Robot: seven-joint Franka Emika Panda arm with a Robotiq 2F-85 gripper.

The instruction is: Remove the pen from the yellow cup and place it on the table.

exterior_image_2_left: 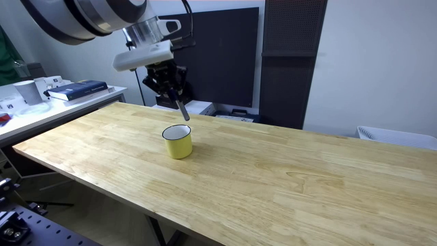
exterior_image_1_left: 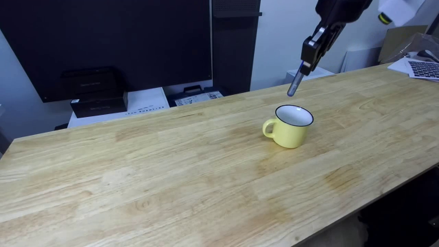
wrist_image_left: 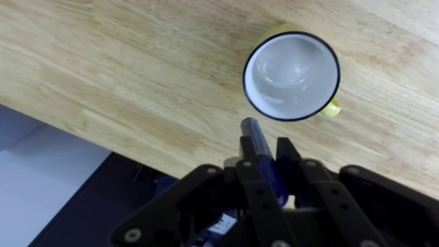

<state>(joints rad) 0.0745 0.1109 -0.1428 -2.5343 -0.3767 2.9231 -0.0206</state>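
The yellow cup (exterior_image_1_left: 289, 135) stands upright on the light-wood table (exterior_image_1_left: 137, 185). It also shows in an exterior view (exterior_image_2_left: 180, 147) and in the wrist view (wrist_image_left: 291, 106), where its inside looks empty. My gripper (exterior_image_1_left: 306, 68) is shut on the blue pen (exterior_image_1_left: 295, 84) and holds it tilted in the air above the cup's level, clear of the rim. In the wrist view the pen (wrist_image_left: 257, 139) lies slantwise between the fingers of the gripper (wrist_image_left: 264, 144), its clear grey end sticking out past the fingertips. Part of its blue body is hidden by the fingers.
A keyboard on white sheets (exterior_image_1_left: 425, 69) lies at the table's far end. Behind the table are a dark box (exterior_image_1_left: 99, 106) and a tall black panel (exterior_image_2_left: 290, 68). A white side desk holds a blue book (exterior_image_2_left: 76, 89) and a grey cup (exterior_image_2_left: 29, 92).
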